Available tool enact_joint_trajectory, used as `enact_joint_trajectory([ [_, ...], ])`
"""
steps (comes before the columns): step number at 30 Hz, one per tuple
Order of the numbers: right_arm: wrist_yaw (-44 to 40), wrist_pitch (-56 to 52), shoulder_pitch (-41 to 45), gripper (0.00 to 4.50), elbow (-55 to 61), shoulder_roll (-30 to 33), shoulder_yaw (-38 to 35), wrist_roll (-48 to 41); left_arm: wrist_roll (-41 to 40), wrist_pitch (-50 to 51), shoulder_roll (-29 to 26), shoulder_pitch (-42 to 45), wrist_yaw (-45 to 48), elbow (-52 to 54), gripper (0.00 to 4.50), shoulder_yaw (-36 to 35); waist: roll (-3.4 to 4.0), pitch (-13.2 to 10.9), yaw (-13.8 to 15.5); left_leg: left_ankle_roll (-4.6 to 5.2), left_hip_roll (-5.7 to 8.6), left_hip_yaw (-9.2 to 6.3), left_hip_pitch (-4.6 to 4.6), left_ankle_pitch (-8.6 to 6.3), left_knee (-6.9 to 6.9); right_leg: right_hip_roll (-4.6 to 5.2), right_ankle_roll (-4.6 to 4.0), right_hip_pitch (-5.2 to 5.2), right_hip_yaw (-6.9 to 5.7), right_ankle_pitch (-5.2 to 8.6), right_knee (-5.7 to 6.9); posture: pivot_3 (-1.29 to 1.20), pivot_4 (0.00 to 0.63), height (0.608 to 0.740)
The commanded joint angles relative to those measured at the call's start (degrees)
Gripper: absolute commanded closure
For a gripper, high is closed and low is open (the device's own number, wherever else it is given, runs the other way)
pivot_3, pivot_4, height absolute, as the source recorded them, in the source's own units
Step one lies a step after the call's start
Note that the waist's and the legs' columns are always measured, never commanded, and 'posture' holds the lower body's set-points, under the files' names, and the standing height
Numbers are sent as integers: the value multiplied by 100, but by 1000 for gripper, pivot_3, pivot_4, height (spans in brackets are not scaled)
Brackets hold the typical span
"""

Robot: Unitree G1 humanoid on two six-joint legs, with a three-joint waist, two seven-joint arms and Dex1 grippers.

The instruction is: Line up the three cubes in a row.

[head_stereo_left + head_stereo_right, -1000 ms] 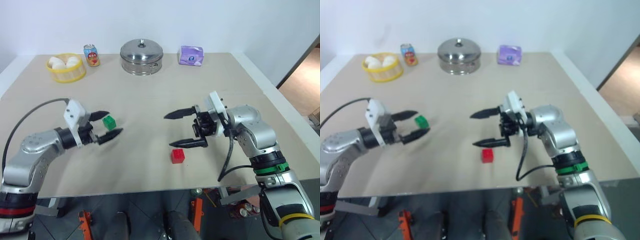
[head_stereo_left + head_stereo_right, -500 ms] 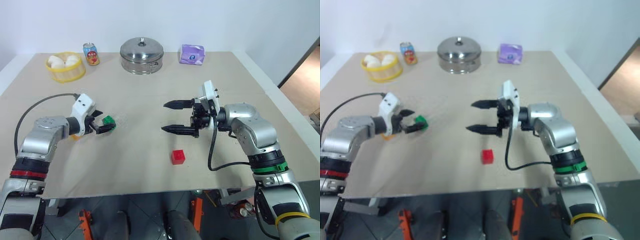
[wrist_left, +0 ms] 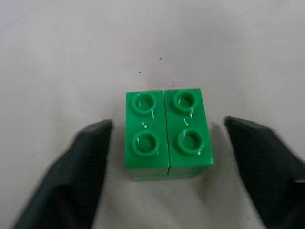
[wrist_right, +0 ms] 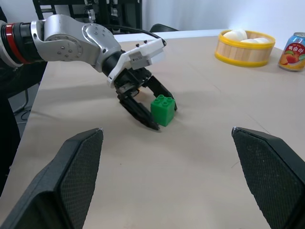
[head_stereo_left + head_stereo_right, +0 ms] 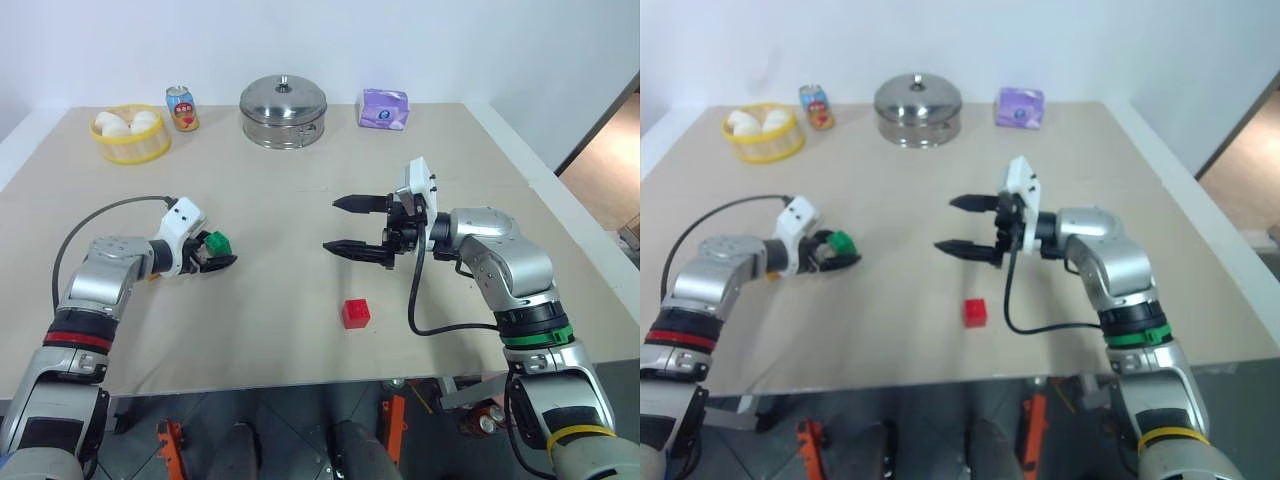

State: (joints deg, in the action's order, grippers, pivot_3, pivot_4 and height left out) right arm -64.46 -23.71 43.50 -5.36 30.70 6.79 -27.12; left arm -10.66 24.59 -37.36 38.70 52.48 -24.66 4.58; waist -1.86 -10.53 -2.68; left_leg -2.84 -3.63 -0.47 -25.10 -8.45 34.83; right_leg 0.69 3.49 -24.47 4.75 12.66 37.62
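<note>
Progress: early, by my reading; no row is formed, and the yellow-orange cube is mostly hidden by the left gripper.
Green cube: on the table, well left of the red cube.
Red cube: alone near the table's front edge.
Left hand: fingers straddle the green cube with gaps either side, not gripping yet.
Right hand: wide open, empty, above and behind the red cube.
Writing: can label is unreadable.

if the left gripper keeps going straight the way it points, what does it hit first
The green cube: it sits on the table between the left gripper's open fingers, with gaps on both sides.
</note>
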Motion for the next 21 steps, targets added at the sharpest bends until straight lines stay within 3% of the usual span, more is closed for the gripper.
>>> enact_joint_trajectory([
  [1,-25,4,17,0,137,-9,-197,-72,54,-184,-36,134,12,-1,2185,-132,0,0,0,0,0,0,0,0,0,0,0,0,0,0,1,0,150,739],
  [4,-74,34,11,0,96,15,-217,-59,61,-203,-32,145,35,-27,3170,-162,0,0,1,0,0,-1,0,0,0,0,0,0,0,0,2,0,150,739],
  [8,-179,-8,-29,0,127,99,-313,-144,-259,-303,-54,17,579,398,3159,-210,0,0,1,0,0,-1,0,0,0,0,1,0,0,0,2,0,150,739],
  [13,-814,-147,-409,0,659,534,-458,-471,-837,-187,-220,-648,1649,1982,3159,10,0,0,2,-4,1,-1,-4,-3,-2,3,0,1,1,2,1,0,150,739],
  [16,-1242,4,-780,0,946,951,-381,-401,-770,-245,-209,-922,1780,2571,3159,278,0,0,13,-7,1,-3,-2,-6,-3,3,2,3,-1,12,2,0,150,739],
  [21,-1283,237,-901,0,1033,1090,-420,-274,-509,-380,-153,-1058,1767,2921,3159,690,1,-1,-22,-1,0,-1,10,-3,6,-4,-31,3,8,16,3,0,150,739],
])
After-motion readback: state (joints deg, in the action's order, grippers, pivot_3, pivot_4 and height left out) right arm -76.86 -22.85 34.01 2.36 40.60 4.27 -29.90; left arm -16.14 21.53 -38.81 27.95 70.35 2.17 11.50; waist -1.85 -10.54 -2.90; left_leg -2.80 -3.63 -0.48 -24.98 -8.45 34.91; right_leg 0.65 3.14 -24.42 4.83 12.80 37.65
